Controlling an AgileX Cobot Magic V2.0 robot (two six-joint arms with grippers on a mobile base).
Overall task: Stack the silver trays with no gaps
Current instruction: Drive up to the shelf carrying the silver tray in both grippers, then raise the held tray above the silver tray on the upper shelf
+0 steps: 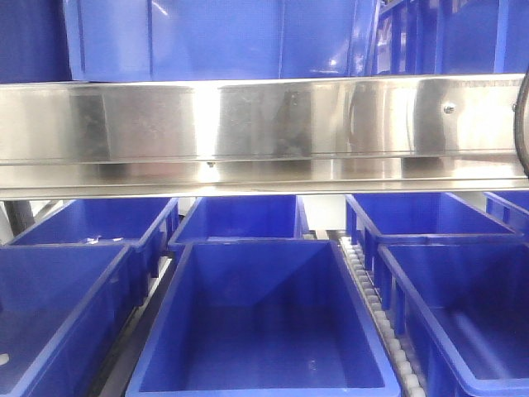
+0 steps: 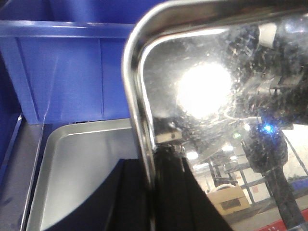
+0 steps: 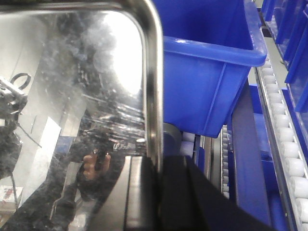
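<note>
- In the exterior front-facing view, a long steel shelf rail (image 1: 264,124) with screws crossed the whole frame. Open blue bins (image 1: 264,322) stood in rows beneath it, more blue plastic showed above it, and a white roller track (image 1: 376,298) ran between the middle bin and the bin to its right.
- In the left wrist-mounted view, the left gripper (image 2: 150,163) was pinched on the rim of the upper silver tray (image 2: 207,96), with one black finger (image 2: 120,202) on each side of that rim, near a rounded corner. The tray's mirror-like face filled the right of the frame and carried a bright glare.
- Below and to the left, a lower silver tray (image 2: 72,168) lay flat, partly covered by the upper one. A blue bin (image 2: 62,72) stood just behind both.
- In the right wrist-mounted view, the right gripper (image 3: 156,161) was likewise clamped across the rim of a gripped silver tray (image 3: 72,96), with a dark finger (image 3: 192,202) on each side. Whether this was the tray held by the left gripper could not be told.
- To the right of that rim stood another blue bin (image 3: 207,72), with a line of white rollers (image 3: 284,134) beyond it.
</note>
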